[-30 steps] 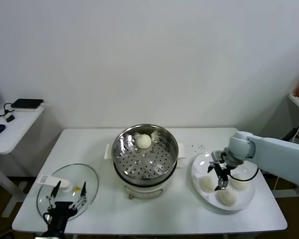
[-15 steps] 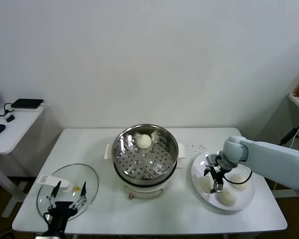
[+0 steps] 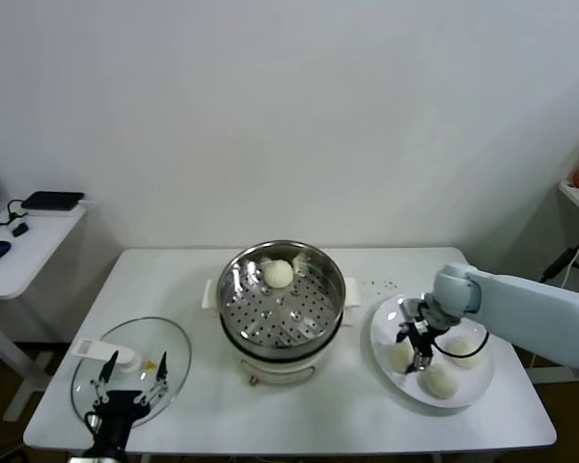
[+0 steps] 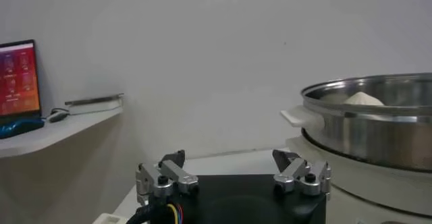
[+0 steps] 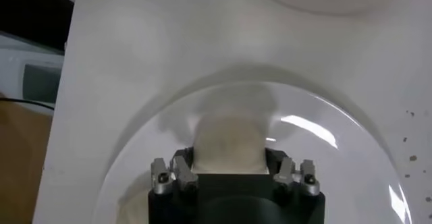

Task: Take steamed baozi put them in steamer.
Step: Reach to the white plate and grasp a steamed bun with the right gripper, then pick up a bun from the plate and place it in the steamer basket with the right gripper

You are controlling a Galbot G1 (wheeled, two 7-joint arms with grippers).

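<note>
**Three buns on the plate, one in the pot**

Three small round off-white steamed baozi lie on the flat white plate (image 3: 391, 318) at the right of the white table (image 3: 174, 280): one on the side nearest the pot (image 3: 399, 357), one toward the right (image 3: 462, 349) and one at the front (image 3: 439, 384). A fourth bun (image 3: 278, 274) sits on the perforated tray at the back of the round shiny stainless-steel steamer (image 3: 282, 301), which stands on its white base at the middle of the table.

The right end effector (image 3: 417, 347) is down over the plate at the bun nearest the pot. In the right wrist view its fingers (image 5: 182, 173) stand on either side of that bun (image 5: 229, 144), pinching it or close to doing so; contact cannot be told for certain.

The left end effector (image 3: 125, 386) is parked at the front left corner of the table, over the round glass lid (image 3: 169, 347), its fingers (image 4: 165, 173) spread apart and holding nothing
</note>
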